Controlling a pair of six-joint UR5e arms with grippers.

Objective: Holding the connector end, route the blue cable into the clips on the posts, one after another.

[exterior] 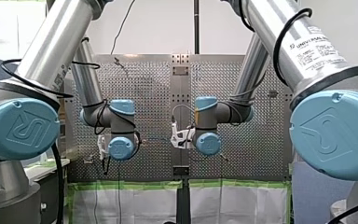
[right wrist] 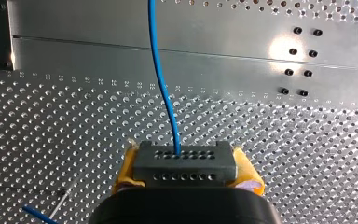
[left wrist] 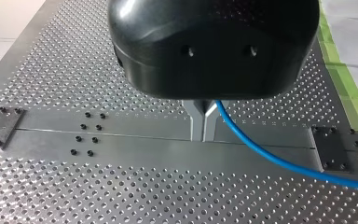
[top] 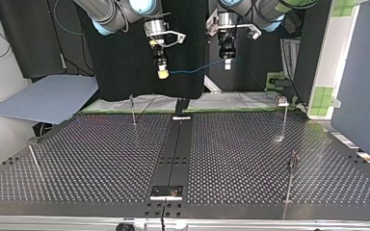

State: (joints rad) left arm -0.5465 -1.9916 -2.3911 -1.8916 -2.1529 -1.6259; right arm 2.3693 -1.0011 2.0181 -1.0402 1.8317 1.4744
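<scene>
Fingers [right wrist: 248, 179] of my right gripper [right wrist: 185, 170] clamped by their yellow pads on the sides of the dark connector [right wrist: 185, 158], with the blue cable [right wrist: 162, 79] leading out of its face. Metal fingers [left wrist: 196, 125] of my left gripper [left wrist: 203, 136] pressed together on the same cable further along. In the top view, strung between the two grippers, held up above the counter [top: 101, 159], well apart from the posts [top: 133, 109].
</scene>
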